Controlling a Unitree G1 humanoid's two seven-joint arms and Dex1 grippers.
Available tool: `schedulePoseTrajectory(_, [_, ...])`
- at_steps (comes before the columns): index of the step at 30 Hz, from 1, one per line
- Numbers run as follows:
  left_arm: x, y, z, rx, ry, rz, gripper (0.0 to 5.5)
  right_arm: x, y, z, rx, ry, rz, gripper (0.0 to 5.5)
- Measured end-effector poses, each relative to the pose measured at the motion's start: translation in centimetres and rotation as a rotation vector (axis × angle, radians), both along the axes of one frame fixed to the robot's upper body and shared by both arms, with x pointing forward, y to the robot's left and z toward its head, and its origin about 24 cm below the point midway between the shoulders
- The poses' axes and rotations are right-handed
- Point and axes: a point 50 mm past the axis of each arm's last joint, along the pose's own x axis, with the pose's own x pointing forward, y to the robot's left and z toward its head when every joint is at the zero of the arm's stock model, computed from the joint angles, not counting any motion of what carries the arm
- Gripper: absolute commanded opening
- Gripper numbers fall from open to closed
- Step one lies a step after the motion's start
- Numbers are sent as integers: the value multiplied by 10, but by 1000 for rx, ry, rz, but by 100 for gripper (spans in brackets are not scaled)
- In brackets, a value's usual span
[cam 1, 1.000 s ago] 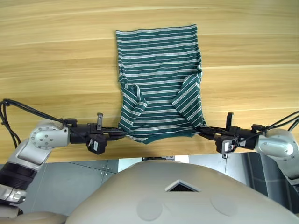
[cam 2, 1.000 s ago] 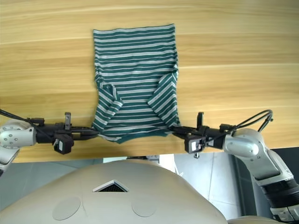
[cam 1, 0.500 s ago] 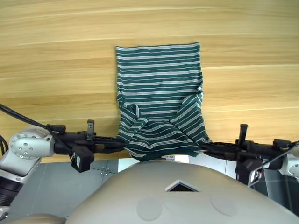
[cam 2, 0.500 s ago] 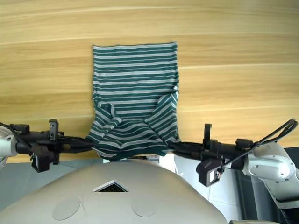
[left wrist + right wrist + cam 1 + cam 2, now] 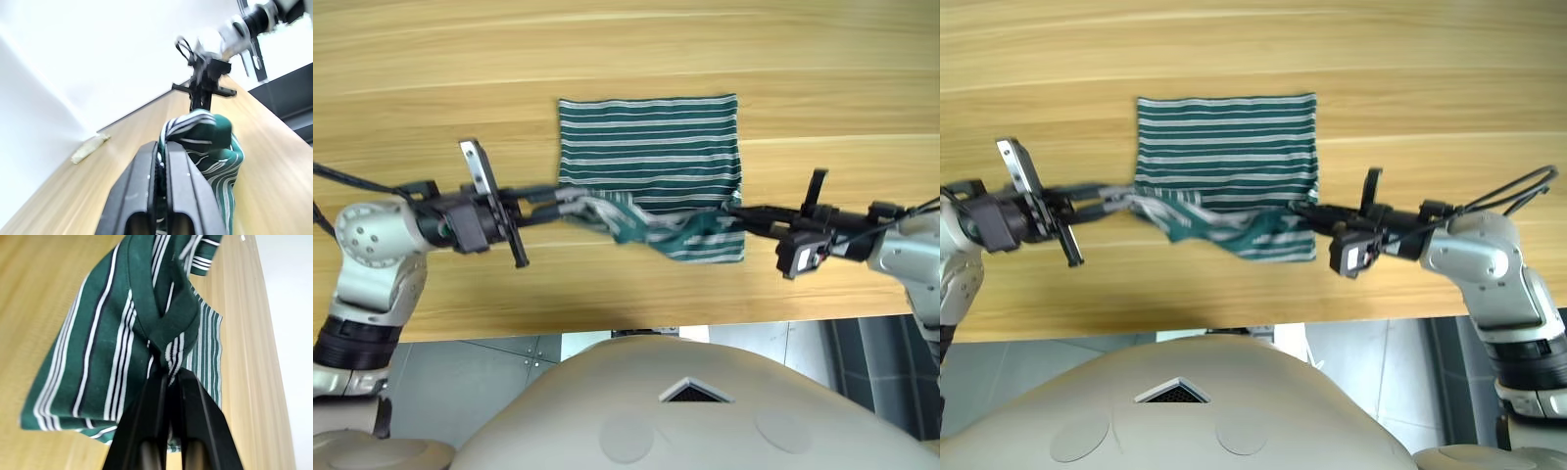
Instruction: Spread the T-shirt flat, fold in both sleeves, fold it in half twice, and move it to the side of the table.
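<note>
A second ago both claws were low at the near edge of the pale wooden tabletop point(image 5: 431, 59), each pinching a near corner of the green T-shirt with thin white stripes point(image 5: 646, 137), which lay long with its sleeves folded in. Now the left claw point(image 5: 570, 199) and right claw point(image 5: 729, 208) have lifted those corners and carried them away from the robot, over the middle of the cloth. Each is pinched tight on a bunch of fabric, which the wrist views confirm at the left point(image 5: 162, 147) and right point(image 5: 168, 374) fingertips.

The far half of the shirt lies flat on the tabletop, while the near half hangs between the claws and sags in the middle. I take this as the first halving fold in progress, with the lifted edge not yet laid down on the far hem.

The folded sleeves are lost in the drooping, crumpled band, so I cannot tell whether they stayed tucked. Nor can I tell how squarely the raised edge lines up with the far hem. A small pale object point(image 5: 90, 147) on the tabletop is too blurred to identify.
</note>
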Motion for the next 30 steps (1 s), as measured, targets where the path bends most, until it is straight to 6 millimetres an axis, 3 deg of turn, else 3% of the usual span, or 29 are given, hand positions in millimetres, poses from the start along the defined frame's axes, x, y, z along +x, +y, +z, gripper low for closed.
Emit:
schedulePoseTrajectory(6, [36, 1, -8, -68, 28, 120, 4, 45, 11, 0, -12, -104, -78, 11])
schedulePoseTrajectory(13, [90, 3, -54, 26, 179, 316, 4, 91, 22, 9, 43, -215, -211, 11])
schedulePoseTrajectory(16, [108, 1, -64, 35, 236, 366, 4, 103, 20, 7, 34, -228, -261, 11])
schedulePoseTrajectory(23, [143, -2, -84, 53, 379, 530, 4, 130, 6, -16, -55, -208, -400, 11])
schedulePoseTrajectory(26, [155, -1, -84, 47, 430, 613, 4, 139, 13, -33, -65, -174, -424, 11])
schedulePoseTrajectory(30, [157, -1, -102, 107, 510, 731, 4, 150, 25, -50, -72, -136, -451, 11])
